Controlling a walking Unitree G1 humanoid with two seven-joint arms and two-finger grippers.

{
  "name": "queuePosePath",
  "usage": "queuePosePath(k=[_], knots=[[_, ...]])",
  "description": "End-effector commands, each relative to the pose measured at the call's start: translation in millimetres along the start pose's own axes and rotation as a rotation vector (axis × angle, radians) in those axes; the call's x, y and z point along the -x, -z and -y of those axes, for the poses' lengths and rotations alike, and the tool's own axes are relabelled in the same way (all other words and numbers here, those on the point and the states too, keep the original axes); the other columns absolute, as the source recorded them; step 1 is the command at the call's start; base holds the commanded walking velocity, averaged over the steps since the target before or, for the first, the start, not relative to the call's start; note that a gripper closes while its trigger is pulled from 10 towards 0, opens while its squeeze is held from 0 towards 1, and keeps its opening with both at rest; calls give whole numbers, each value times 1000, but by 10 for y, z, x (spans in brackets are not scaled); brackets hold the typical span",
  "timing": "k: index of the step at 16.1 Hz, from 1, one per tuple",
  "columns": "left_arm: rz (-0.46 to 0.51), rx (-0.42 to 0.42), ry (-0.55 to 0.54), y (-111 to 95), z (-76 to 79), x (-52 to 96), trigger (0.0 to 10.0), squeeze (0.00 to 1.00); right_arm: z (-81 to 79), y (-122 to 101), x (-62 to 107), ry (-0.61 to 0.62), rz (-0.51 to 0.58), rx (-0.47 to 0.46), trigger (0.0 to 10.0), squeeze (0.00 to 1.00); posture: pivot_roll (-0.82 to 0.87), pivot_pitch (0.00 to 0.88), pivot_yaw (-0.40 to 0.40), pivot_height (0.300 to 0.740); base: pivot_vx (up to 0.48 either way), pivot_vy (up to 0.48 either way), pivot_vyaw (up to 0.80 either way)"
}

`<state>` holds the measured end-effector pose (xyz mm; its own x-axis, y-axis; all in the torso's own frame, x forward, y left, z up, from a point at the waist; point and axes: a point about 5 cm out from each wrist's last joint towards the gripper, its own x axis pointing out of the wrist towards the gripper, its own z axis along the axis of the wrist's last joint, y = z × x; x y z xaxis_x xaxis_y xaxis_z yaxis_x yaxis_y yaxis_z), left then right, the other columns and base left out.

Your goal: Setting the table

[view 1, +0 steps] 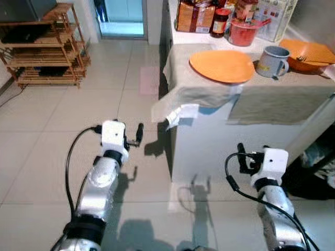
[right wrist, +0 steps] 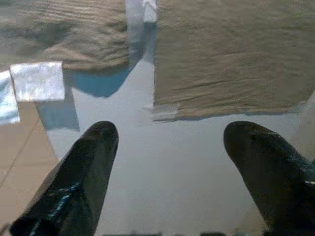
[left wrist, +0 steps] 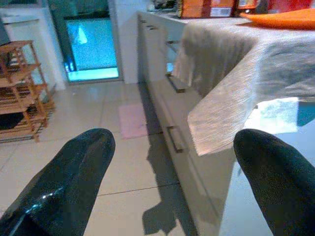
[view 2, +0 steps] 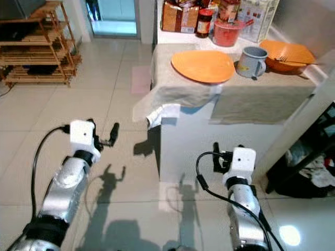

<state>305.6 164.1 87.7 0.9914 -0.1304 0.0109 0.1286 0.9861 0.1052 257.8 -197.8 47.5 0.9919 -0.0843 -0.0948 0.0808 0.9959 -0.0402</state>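
A flat orange plate [view 1: 222,66] lies on the counter's beige cloth [view 1: 199,93], close to its near corner. Beside it stands a grey mug [view 1: 273,61], and behind that an orange bowl [view 1: 309,56] with a fork resting in it. Both grippers are in front of the counter, at about the height of its top. My left gripper [view 1: 139,135] is open and empty, held off the counter's left corner. In the left wrist view the plate's rim [left wrist: 285,18] shows above the hanging cloth. My right gripper [view 1: 241,157] is open and empty, facing the white counter front [right wrist: 167,147].
A red pot [view 1: 244,31], a jar and food packs [view 1: 196,16] crowd the back of the counter. A wooden rack [view 1: 44,47] stands at the far left, with a doorway [view 1: 121,18] and a pink mat [view 1: 149,79] beyond. Dark clutter [view 1: 319,167] sits at the counter's right.
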Motion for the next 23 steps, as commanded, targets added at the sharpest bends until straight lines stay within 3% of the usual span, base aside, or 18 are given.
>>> queuePosePath(k=[1,9,13,16,18,23], knots=[[4,-10,-1,-25,-6,-14,10000,0,-47,-21,-4,-20,10,4,10000,0,-53,0,0,740,0,-480,0],[-2,-9,4,-70,5,-107,10000,0,-52,-23,2,-11,7,13,10000,0,-62,0,9,740,0,-474,0],[-7,-15,10,-88,33,-151,10000,0,-55,-20,-5,-11,6,17,10000,0,-64,0,15,740,253,-403,0],[-31,-84,34,-67,97,-180,10000,0,-61,-22,-1,-10,4,19,10000,0,-63,0,16,740,92,-129,0],[17,6,85,-131,151,-162,10000,0,-62,-22,-2,-11,5,22,10000,0,-64,0,17,740,231,0,0],[62,32,28,-234,71,-203,10000,0,-128,-147,-32,-45,63,49,10000,0,-65,0,19,740,476,0,0]])
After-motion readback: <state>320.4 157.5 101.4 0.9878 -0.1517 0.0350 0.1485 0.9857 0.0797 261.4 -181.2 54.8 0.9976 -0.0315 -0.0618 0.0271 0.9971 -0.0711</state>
